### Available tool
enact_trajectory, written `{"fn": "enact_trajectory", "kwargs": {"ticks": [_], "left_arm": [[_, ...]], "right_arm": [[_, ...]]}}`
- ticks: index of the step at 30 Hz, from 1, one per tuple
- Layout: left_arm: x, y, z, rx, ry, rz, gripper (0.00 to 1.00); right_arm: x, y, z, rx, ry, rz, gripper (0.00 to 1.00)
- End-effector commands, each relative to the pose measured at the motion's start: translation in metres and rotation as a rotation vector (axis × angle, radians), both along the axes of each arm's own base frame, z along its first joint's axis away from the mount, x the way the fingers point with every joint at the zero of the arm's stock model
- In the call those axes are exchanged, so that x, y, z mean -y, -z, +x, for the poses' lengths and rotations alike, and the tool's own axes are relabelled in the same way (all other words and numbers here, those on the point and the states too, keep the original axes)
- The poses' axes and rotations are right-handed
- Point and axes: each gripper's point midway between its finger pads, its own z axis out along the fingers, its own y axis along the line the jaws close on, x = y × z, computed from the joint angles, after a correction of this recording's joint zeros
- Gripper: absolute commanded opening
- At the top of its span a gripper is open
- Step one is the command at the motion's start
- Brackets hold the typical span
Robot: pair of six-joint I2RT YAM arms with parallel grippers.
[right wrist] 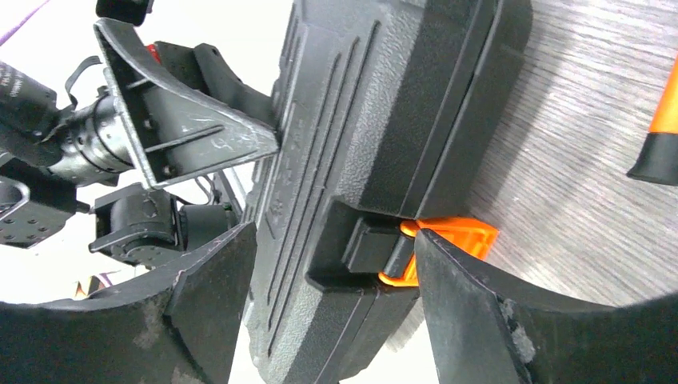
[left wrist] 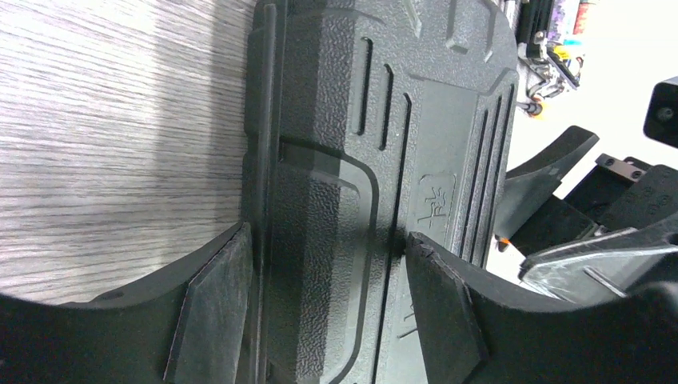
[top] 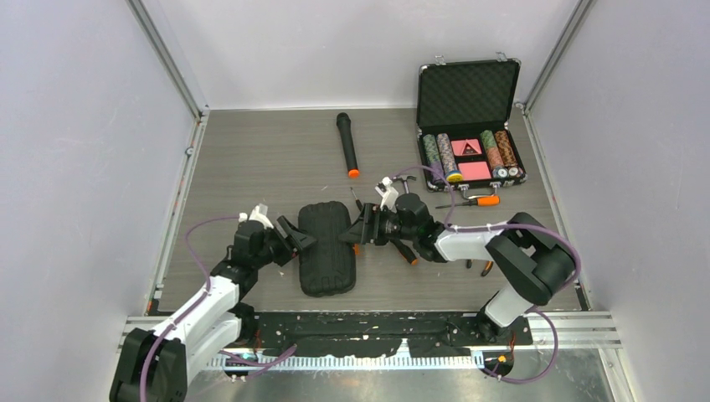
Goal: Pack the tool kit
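Note:
The tool kit [top: 326, 248] lies shut and flat on the table, a black ribbed case [left wrist: 344, 160] [right wrist: 384, 104]. My left gripper [top: 297, 236] [left wrist: 328, 236] clamps its left rim, with one pad against the side edge and the other pressed on the lid. My right gripper [top: 360, 228] [right wrist: 336, 232] straddles the opposite rim with its jaws apart. One of its fingertips touches the orange latch [right wrist: 456, 236]; the other pad stands beside the lid. An orange-handled screwdriver [top: 473, 201] lies outside the case to the right. Another orange-and-black tool [top: 409, 255] [right wrist: 660, 136] lies under my right arm.
A black microphone with an orange end [top: 347, 144] lies behind the case. An open metal-edged case of poker chips [top: 469, 126] stands at the back right. Side walls close the table on the left and right.

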Motion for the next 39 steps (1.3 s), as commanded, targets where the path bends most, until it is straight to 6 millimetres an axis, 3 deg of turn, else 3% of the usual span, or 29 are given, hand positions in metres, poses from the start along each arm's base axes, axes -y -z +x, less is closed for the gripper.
{"fn": "enact_trajectory", "kwargs": {"ticks": [1,8,14,20,31,39], "left_arm": [[0.015,-0.016,-0.005,0.038,0.072,-0.056,0.67],[0.017,-0.013,-0.006,0.022,0.079,-0.064,0.67],[0.017,-0.011,-0.007,0.019,0.074,-0.063,0.67],[0.018,-0.007,-0.009,0.005,0.077,-0.075,0.67],[0.025,-0.019,-0.006,0.036,0.092,-0.09,0.69],[0.026,-0.018,-0.006,0.035,0.094,-0.092,0.69]], "right_arm": [[-0.007,-0.05,0.001,0.104,0.003,0.065,0.78],[-0.002,-0.043,-0.002,0.079,0.015,0.048,0.79],[0.006,-0.018,0.003,0.024,0.07,-0.037,0.79],[0.003,-0.009,-0.003,-0.016,0.046,-0.026,0.79],[-0.009,-0.057,-0.013,0.065,-0.026,0.115,0.78],[0.007,-0.055,-0.005,0.1,0.061,0.014,0.78]]}}
